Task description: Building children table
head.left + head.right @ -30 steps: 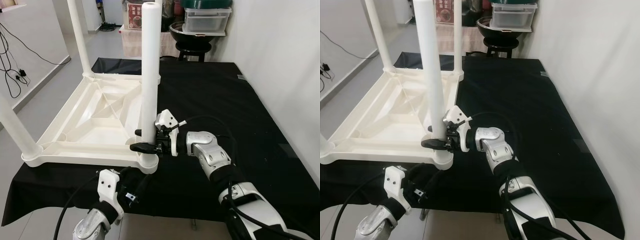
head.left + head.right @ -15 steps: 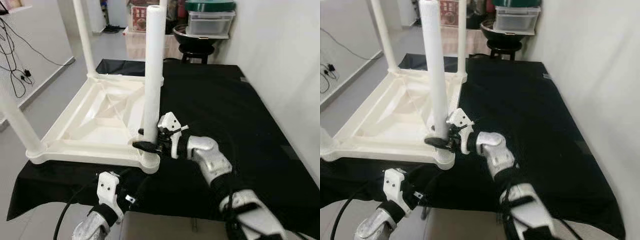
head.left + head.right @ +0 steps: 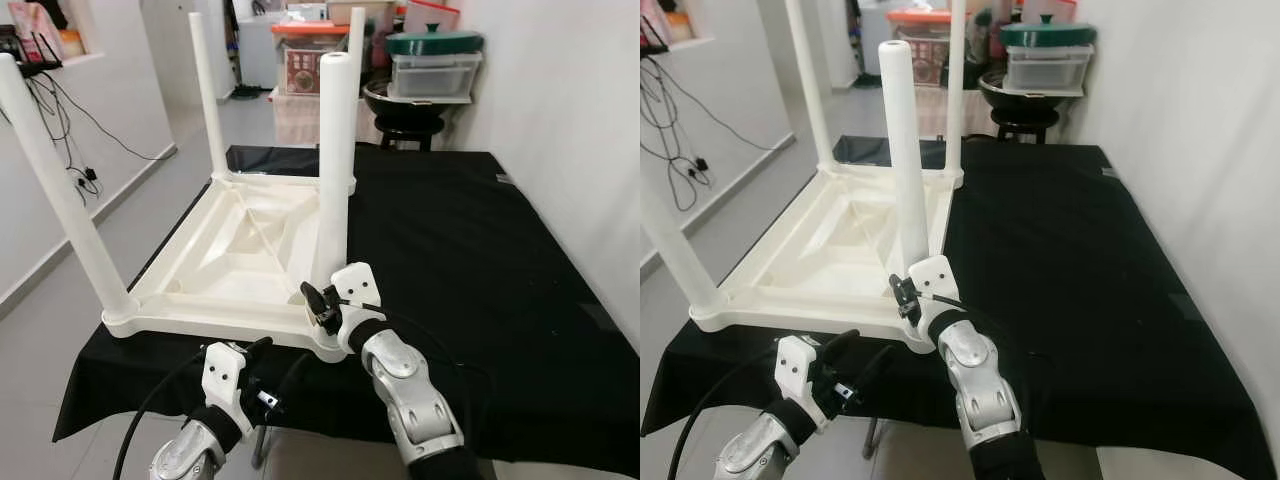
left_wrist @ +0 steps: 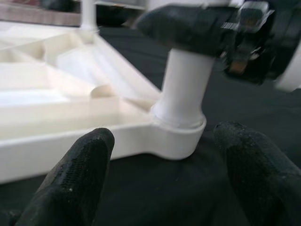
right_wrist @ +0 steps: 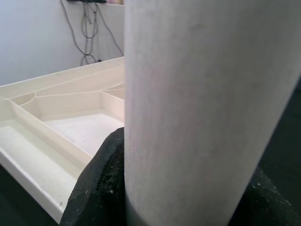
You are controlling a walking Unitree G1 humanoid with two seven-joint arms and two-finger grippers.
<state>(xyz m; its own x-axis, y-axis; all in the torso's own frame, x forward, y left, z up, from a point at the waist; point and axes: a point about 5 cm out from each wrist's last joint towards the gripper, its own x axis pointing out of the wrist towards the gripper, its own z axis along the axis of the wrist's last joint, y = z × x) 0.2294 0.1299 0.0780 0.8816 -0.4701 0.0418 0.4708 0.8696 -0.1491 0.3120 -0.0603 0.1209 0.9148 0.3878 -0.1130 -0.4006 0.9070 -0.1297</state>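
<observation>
A white plastic children's table point(image 3: 240, 262) lies upside down on a black cloth, with its legs pointing up. My right gripper point(image 3: 318, 300) is shut on the near right leg point(image 3: 333, 170) just above its socket at the table's corner. In the right wrist view the leg point(image 5: 207, 108) stands between the black fingers point(image 5: 101, 188), which press against it. My left gripper point(image 4: 164, 174) is open, low at the cloth's front edge, with that same corner socket point(image 4: 181, 127) just beyond its fingertips point(image 4: 80, 174).
The three other legs point(image 3: 60, 190) point(image 3: 205, 95) point(image 3: 355, 90) stand upright in their corners. Black cloth point(image 3: 480, 250) stretches bare to the right. A stool with a pot and plastic boxes point(image 3: 415, 95) stands behind, with a wall on the right and cables point(image 3: 70, 130) on the left.
The camera has pulled back and risen, so the whole table shows. My right gripper stays shut on the leg's base, and my left gripper stays low by the front corner.
</observation>
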